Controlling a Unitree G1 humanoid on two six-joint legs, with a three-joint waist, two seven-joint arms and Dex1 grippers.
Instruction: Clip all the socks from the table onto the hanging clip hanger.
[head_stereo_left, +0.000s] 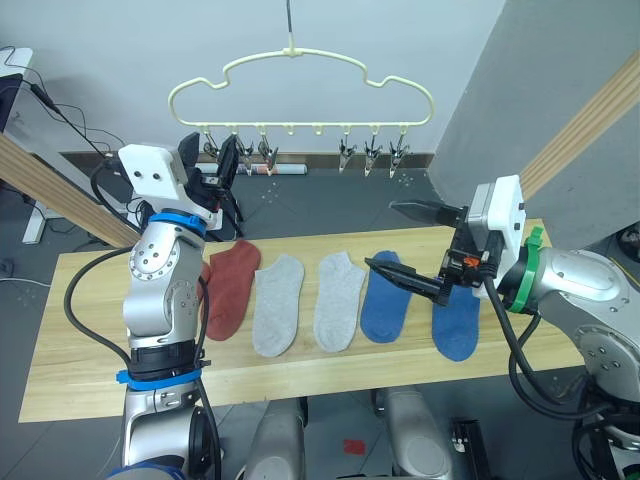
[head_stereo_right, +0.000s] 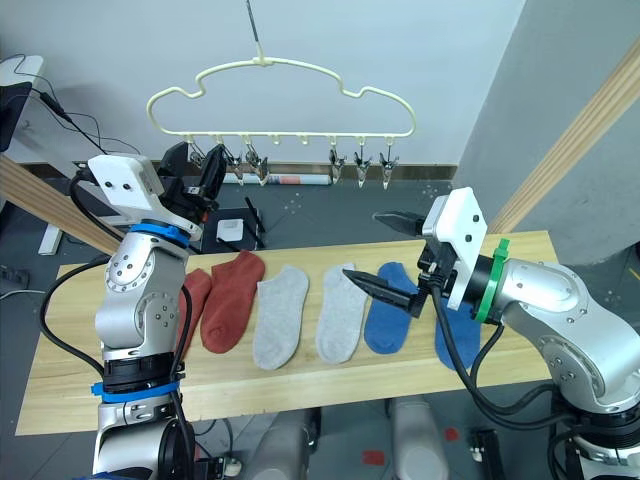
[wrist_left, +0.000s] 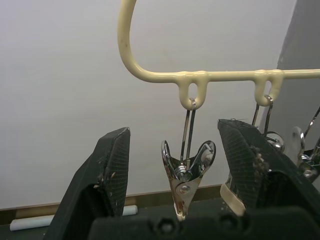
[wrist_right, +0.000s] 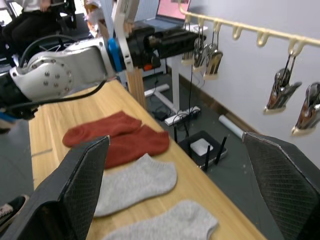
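Left tool (wrist_left: 172, 165) gapes around a clip (wrist_left: 186, 175) on the clip hanger (head_stereo_left: 300, 80); right tool (head_stereo_left: 408, 245) spread wide above socks (head_stereo_left: 300, 300) on the bench (head_stereo_left: 80, 350)

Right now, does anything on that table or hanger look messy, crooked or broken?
Nothing looks broken or spilled. The socks lie flat in a row on the table; only the two red ones overlap. The hanger hangs level, no sock on its clips.

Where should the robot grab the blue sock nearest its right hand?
Probably the ankle opening of that blue sock, the end facing the hanger. It lies flat on the table, so the open right end effector would come from above and pinch the edge.
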